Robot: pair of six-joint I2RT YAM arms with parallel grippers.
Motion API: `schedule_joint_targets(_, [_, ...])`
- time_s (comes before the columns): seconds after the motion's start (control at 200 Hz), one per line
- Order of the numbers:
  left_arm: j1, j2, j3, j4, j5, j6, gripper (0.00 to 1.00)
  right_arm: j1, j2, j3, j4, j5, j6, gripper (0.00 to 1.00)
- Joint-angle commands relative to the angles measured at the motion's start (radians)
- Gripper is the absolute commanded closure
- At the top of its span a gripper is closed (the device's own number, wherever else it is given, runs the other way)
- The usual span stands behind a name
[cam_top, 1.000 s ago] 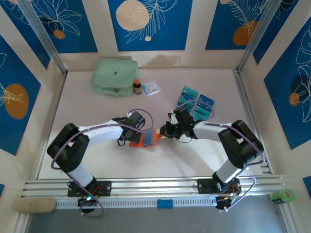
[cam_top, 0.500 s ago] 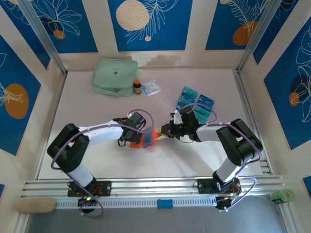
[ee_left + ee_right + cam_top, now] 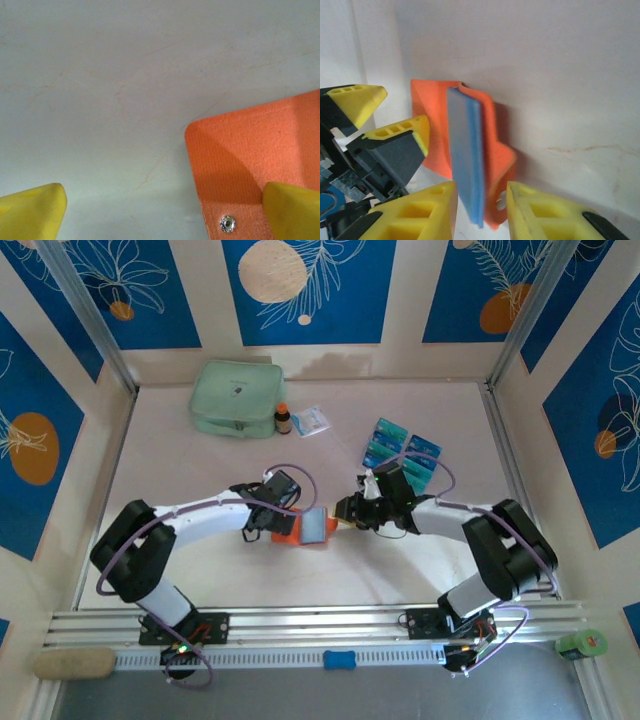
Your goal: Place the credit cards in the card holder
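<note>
The orange card holder (image 3: 288, 534) lies mid-table, and a blue credit card (image 3: 314, 525) leans over its right part. In the right wrist view that card (image 3: 467, 165) stands edge-on in front of the holder (image 3: 432, 125), between the yellow fingers (image 3: 545, 210) with a gap on the right. My right gripper (image 3: 342, 512) is open just right of the card. My left gripper (image 3: 274, 523) is wide open at the holder's left; one fingertip (image 3: 292, 210) lies over the holder's corner (image 3: 250, 150) beside the snap button (image 3: 228, 223). More credit cards (image 3: 402, 450) lie at the back right.
A mint-green zip pouch (image 3: 233, 397) sits at the back left, with a small brown bottle (image 3: 283, 418) and a white-and-blue packet (image 3: 310, 421) beside it. Metal rails (image 3: 320, 625) run along the near edge. A green roll (image 3: 581, 644) rests outside at the right.
My right gripper has gone from shut to open. The blue card, thin and edge-on before, now shows its broad face over the holder. The left arm barely moved.
</note>
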Motion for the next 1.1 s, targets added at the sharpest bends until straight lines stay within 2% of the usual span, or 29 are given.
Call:
schedule_joint_targets(0.0, [-0.012,-0.02,0.016,0.001,0.016,0.002,0.0,0.015,-0.079,0.043,-0.173,0.089,-0.059,0.71])
schedule_joint_targets(0.175, [-0.011,-0.014,0.016,0.018,0.023,0.006,0.0,0.054,-0.113,0.098,-0.245,0.127,-0.077,0.79])
schedule_joint_targets(0.465, [-0.012,0.0,0.029,0.026,0.021,0.014,0.0,0.129,0.042,0.22,-0.229,0.126,-0.075,0.92])
schedule_joint_targets(0.725, [-0.012,0.006,0.015,0.033,0.02,0.004,0.0,0.161,0.159,0.254,-0.179,0.123,-0.062,0.96])
schedule_joint_targets(1.095, [-0.012,0.033,-0.054,0.058,-0.009,-0.023,0.0,0.153,0.26,0.226,-0.135,0.127,-0.073,1.0])
